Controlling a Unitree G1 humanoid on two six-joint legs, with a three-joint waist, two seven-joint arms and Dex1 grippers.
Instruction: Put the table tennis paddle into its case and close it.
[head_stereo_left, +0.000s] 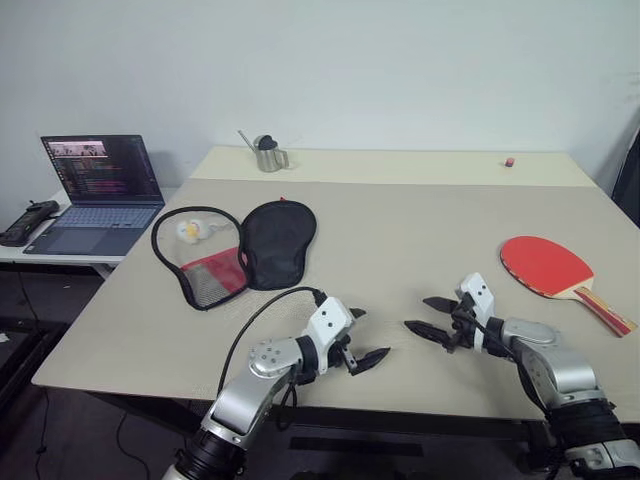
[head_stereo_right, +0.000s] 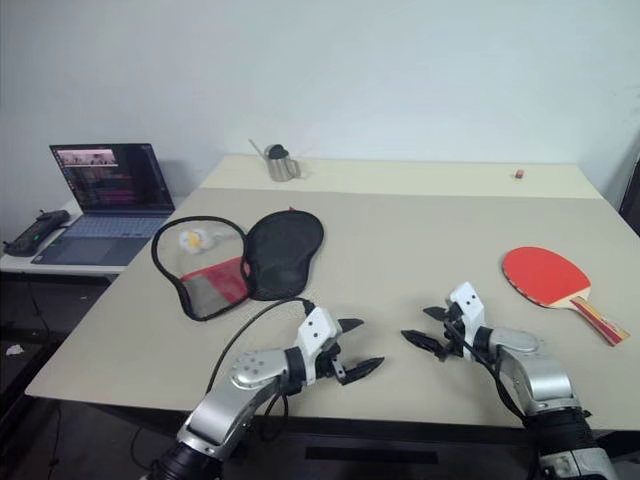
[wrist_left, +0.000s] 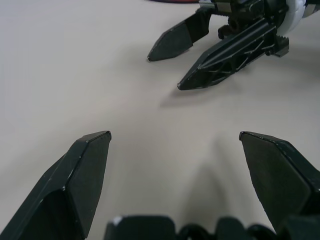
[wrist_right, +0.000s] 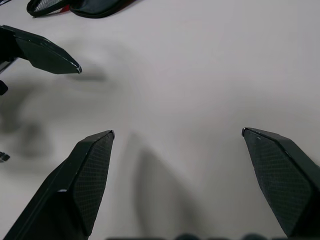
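The table tennis paddle (head_stereo_left: 548, 265) lies red face up at the table's right side, its light-wood handle (head_stereo_left: 603, 308) pointing toward the near right edge. The case (head_stereo_left: 240, 249) lies spread open on the left: a black fabric half (head_stereo_left: 279, 240) and a mesh half with a red panel (head_stereo_left: 205, 262). My left gripper (head_stereo_left: 362, 338) hovers open over the near table edge, pointing right. Facing it, my right gripper (head_stereo_left: 424, 315) is open too, left of the paddle. Both are empty and sit close together, fingertips apart. The right gripper's fingers (wrist_left: 225, 50) show in the left wrist view.
A small white-and-yellow ball (head_stereo_left: 190, 231) sits at the mesh half. A metal cup (head_stereo_left: 267, 154) and a small pink item (head_stereo_left: 509, 161) stand at the table's far side. An open laptop (head_stereo_left: 98, 192) rests on a side desk to the left.
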